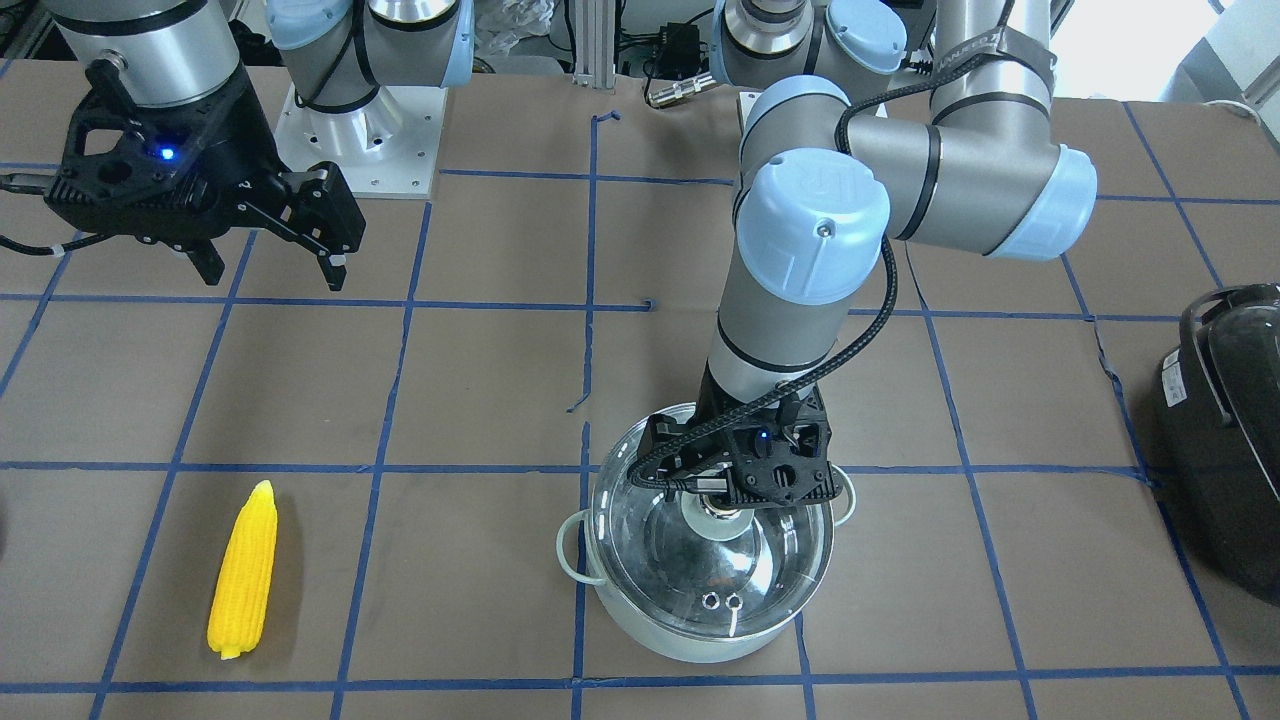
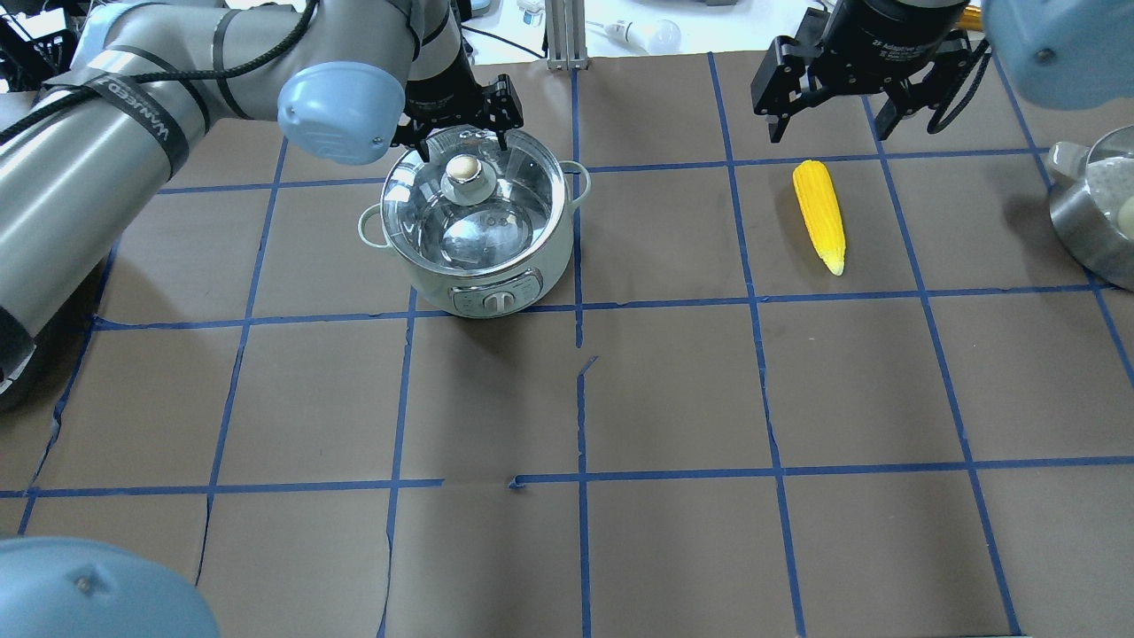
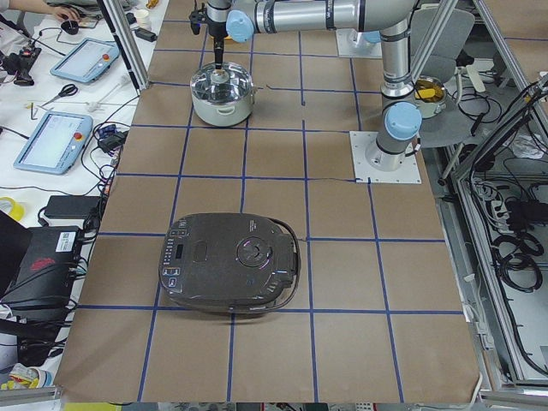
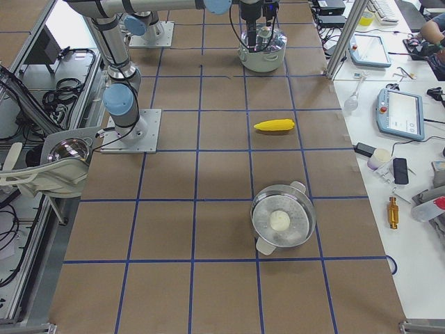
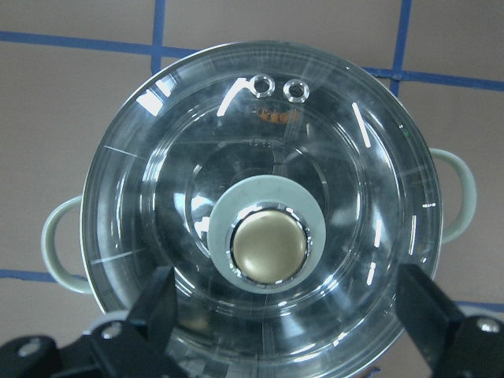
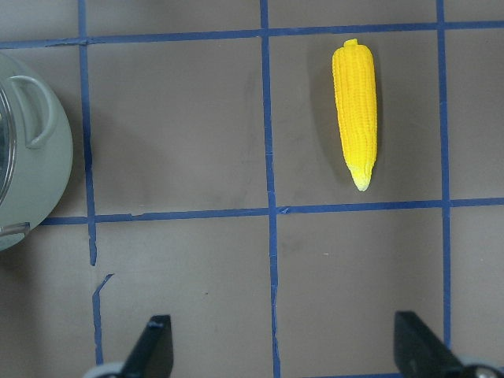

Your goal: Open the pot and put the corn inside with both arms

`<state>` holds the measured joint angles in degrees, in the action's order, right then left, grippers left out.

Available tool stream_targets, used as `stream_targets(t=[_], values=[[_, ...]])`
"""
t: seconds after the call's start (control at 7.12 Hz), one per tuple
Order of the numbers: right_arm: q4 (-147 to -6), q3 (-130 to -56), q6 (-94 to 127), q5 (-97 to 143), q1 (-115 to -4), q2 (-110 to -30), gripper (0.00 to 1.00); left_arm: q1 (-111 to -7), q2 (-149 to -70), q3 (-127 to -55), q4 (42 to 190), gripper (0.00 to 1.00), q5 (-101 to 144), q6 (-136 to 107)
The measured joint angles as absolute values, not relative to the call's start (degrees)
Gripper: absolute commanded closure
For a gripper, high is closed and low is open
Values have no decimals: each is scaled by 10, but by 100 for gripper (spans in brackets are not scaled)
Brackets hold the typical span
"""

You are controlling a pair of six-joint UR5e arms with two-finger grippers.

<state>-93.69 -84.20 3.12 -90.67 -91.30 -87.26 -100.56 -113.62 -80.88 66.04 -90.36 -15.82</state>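
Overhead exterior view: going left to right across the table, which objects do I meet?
pale mint-white steel pot with glass lid → bright yellow ribbed plastic corn cob → shiny steel open pan, cut off by the right edge.

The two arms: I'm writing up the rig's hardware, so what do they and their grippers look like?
Both arms, left arm and right arm, are silver-grey tubes with light blue joint caps. A black braided cable runs along the left one. The left gripper and right gripper are black, two-fingered, each with a blue light.
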Motion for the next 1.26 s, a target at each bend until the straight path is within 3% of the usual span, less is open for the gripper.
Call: stream_targets(t=[0.28,0.42,0.7,0.98,1.26], values=[[-937,-842,32,-906,-913,-873,0,-1006,-1149,-816,648,3,-906,-152],[-937,-842,32,-906,-913,-873,0,-1006,-1154,-816,647,16,-906,-149],[-937,-842,31,-906,-913,-873,0,-1006,-1155,-816,647,32,-906,-147],[-937,-842,31,-906,-913,-872,0,-1006,-1154,-818,647,37,-906,-146],[-937,-842,32,-906,-913,-872,0,-1005,-1153,-818,647,49,-906,-144]])
